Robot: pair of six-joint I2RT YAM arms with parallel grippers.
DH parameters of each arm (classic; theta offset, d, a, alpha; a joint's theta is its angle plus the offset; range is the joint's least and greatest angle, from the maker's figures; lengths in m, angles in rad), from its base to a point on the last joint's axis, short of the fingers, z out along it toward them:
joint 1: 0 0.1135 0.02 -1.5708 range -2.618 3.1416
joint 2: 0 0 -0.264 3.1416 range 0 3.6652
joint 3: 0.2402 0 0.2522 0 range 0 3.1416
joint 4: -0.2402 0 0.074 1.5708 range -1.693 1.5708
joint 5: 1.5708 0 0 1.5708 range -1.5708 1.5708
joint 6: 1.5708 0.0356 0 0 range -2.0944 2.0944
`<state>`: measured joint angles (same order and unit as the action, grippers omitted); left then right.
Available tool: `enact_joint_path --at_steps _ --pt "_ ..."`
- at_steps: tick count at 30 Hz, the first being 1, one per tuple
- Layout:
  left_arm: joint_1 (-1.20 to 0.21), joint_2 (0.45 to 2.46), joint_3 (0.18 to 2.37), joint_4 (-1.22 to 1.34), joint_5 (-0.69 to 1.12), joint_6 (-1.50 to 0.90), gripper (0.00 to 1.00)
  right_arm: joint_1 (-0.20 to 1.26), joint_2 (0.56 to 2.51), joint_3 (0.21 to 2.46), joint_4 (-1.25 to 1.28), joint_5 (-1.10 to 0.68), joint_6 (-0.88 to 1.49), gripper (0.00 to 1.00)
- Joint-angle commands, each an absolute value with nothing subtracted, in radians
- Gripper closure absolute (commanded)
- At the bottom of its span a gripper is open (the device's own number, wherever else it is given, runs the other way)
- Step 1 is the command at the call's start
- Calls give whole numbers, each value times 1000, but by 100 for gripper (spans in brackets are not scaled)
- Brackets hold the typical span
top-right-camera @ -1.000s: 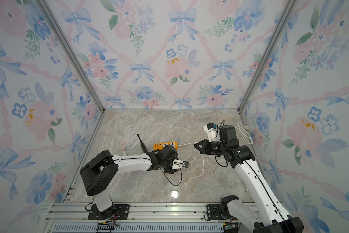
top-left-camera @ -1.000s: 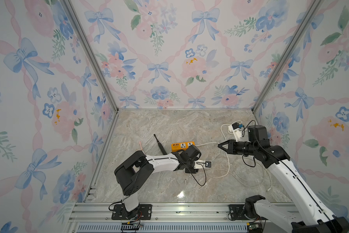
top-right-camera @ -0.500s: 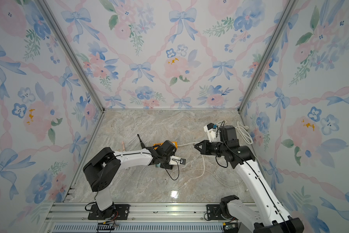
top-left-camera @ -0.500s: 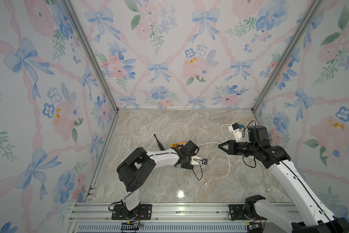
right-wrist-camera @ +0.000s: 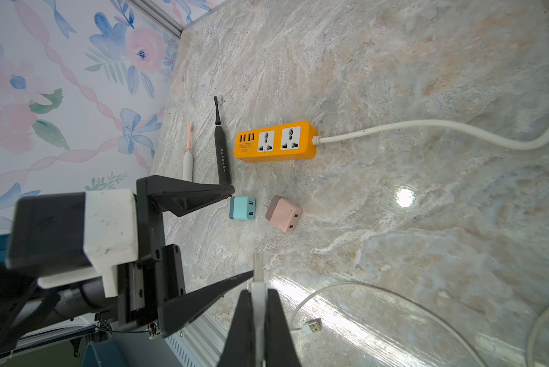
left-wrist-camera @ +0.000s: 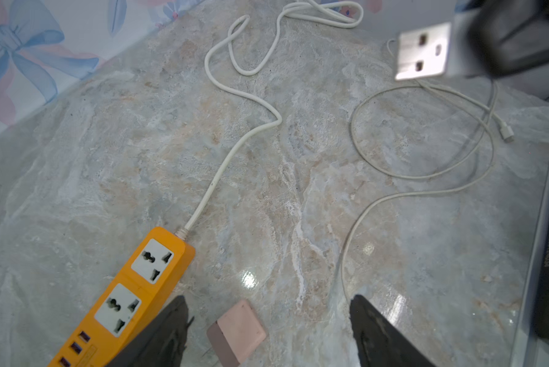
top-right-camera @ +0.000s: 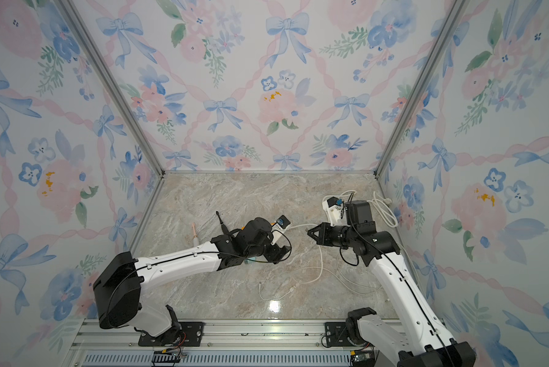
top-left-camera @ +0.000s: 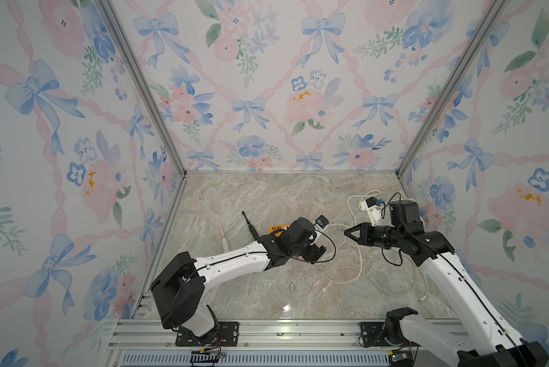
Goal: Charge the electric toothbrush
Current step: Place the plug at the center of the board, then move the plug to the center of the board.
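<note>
Just beside the wide-open left pincer lies the pink adapter, while the right pincer clamps a USB plug.

Lab robot cell: floral-print panels on aluminium posts, marble-look tabletop, arm bases on slotted rail

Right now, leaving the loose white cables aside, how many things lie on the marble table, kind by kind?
Electric toothbrushes: 2 (slim black toothbrush, white toothbrush with pink head)
Square plug adapters: 2 (teal adapter, pink adapter)
Orange plastic power strip: 1
Total: 5
</note>
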<state>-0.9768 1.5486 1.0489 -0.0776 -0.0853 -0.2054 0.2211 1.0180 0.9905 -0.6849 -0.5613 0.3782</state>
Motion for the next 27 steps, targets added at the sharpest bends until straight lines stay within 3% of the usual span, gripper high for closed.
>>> enact_joint_path --at_steps 1,4,10,17,23,27 --pt "-977 1593 979 -87 -172 -720 17 209 1000 995 -674 -567 384 100" --pt "-979 1623 948 -88 -185 -836 17 209 993 1004 -691 -566 378 100" --pt "-966 1744 991 -87 -96 -758 16 209 990 1015 -718 -564 366 100" --pt "-964 1802 978 -94 -248 -735 14 213 996 1012 -710 -566 383 100" --pt "-935 1762 956 -118 -279 -629 15 215 1001 1017 -707 -563 386 100" --pt "-930 1738 980 -180 -411 -507 14 221 1003 1009 -683 -566 406 100"
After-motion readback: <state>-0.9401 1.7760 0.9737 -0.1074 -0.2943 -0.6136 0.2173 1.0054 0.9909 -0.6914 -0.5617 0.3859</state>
